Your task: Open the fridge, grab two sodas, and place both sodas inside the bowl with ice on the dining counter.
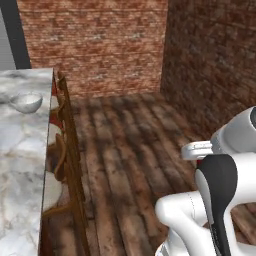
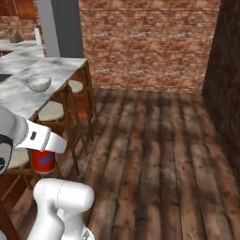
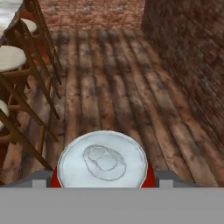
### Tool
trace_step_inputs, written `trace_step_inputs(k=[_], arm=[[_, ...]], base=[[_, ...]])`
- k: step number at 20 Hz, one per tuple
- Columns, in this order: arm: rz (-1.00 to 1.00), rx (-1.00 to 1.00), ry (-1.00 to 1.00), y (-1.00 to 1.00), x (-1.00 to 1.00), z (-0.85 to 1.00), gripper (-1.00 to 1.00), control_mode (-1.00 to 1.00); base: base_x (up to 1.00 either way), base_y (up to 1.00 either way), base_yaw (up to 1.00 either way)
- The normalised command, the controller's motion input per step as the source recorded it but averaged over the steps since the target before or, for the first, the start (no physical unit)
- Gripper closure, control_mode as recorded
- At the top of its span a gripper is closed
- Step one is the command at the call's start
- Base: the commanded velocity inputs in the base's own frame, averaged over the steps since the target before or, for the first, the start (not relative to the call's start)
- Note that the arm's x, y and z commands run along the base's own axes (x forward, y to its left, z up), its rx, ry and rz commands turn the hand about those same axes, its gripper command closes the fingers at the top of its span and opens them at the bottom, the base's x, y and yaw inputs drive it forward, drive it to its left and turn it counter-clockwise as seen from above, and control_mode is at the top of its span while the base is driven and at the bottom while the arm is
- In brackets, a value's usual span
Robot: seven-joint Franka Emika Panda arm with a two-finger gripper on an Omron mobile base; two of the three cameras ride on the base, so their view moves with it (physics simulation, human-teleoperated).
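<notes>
Red soda can [image 3: 102,162] sits clamped upright in the tool [image 3: 102,183], jaws wide around it; swinging toward the bowl [image 2: 39,83] near the surface's [image 2: 56,70] edge could clip the stools [image 2: 50,110].

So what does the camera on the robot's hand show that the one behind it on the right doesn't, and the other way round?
The hand view looks straight down on the red soda's silver lid with its pull tab, between the gripper's fingers. The right base view alone shows the can's red side, plus the bowl of ice on the marble dining counter. Both share the stools, plank floor and brick wall.
</notes>
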Motion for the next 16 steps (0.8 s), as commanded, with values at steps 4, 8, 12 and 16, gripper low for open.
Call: trace_step_inputs(k=[4, 8, 12, 16], arm=[[0.00, 0.00, 0.00, 0.00, 0.00, 0.00, 1.00, 1.00], [0.00, 0.00, 0.00, 0.00, 0.00, 0.00, 1.00, 1.00], [0.00, 0.00, 0.00, 0.00, 0.00, 0.00, 1.00, 1.00], [0.00, 0.00, 0.00, 0.00, 0.00, 0.00, 1.00, 1.00]], base=[[0.69, -0.44, 0.43], [0.69, -0.48, 0.41], [0.70, -0.56, 0.37], [0.73, -0.55, 0.37]])
